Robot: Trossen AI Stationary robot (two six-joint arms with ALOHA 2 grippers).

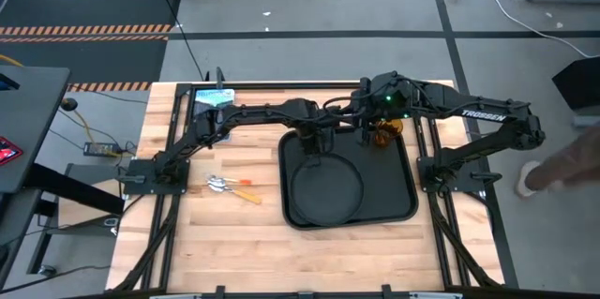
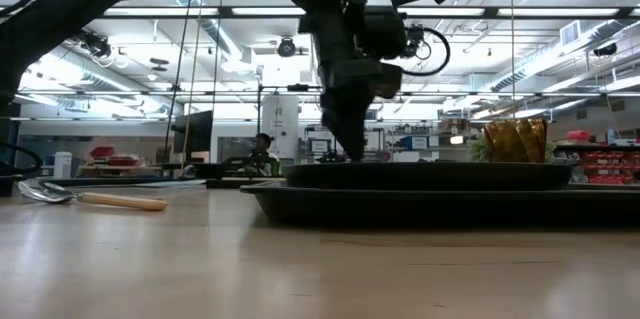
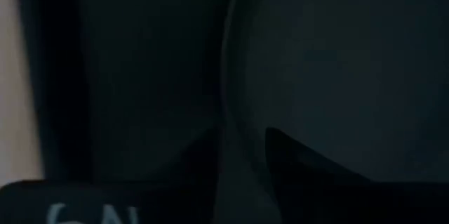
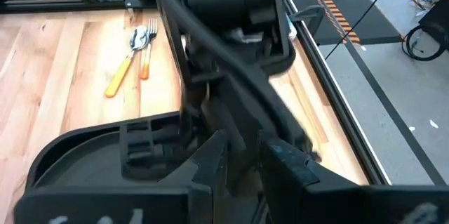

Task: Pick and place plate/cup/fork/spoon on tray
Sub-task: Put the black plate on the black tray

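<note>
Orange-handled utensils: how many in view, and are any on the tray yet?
2. The spoon and the fork lie together on the bare wood left of the tray, neither on it. None seems hidden, though the arms cover part of the tray.

Plate and cup in tray; fork, spoon left.

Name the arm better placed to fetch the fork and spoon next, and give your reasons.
Left, probably. The fork and spoon lie on the bare table on the left arm's side of the tray. The left gripper is over the plate; the right gripper is farther, near the cup.
</note>
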